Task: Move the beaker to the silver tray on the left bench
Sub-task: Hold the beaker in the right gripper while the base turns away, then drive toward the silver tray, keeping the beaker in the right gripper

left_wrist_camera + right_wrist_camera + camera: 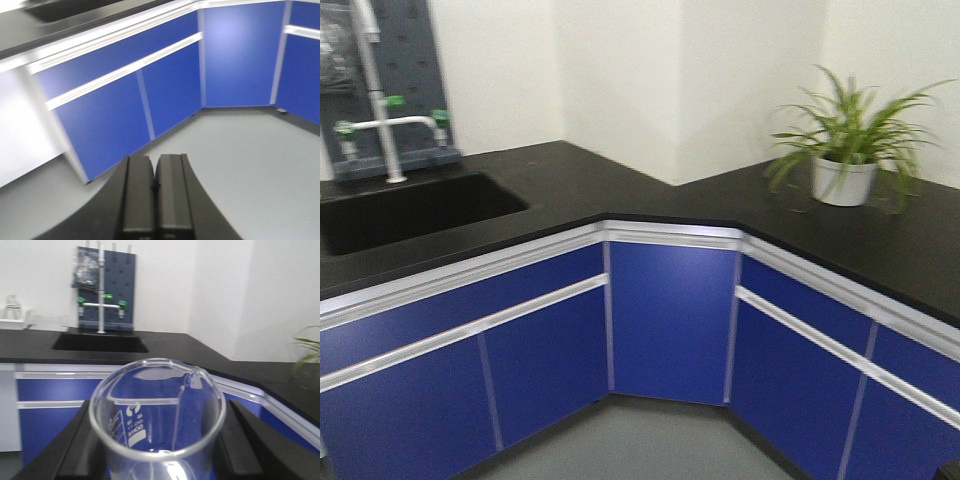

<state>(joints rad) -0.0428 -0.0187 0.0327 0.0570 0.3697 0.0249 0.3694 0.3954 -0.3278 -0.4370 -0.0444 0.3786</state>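
In the right wrist view a small clear glass beaker [157, 415] with a flared rim, a pour spout and white markings fills the lower middle. My right gripper [157, 440] is shut on it, one black finger on each side, and holds it upright in the air in front of the black bench [30, 345]. In the left wrist view my left gripper [155, 172] is shut and empty, its two black fingers pressed together above the grey floor. The silver tray is out of view. Neither gripper shows in the front view.
A black L-shaped countertop [620, 190] on blue cabinets [670, 320] fills the corner. A sink [410, 205] with a white tap [380, 120] and a grey pegboard is at the left. A potted plant [845, 150] stands at the right. Glassware [12, 310] sits far left.
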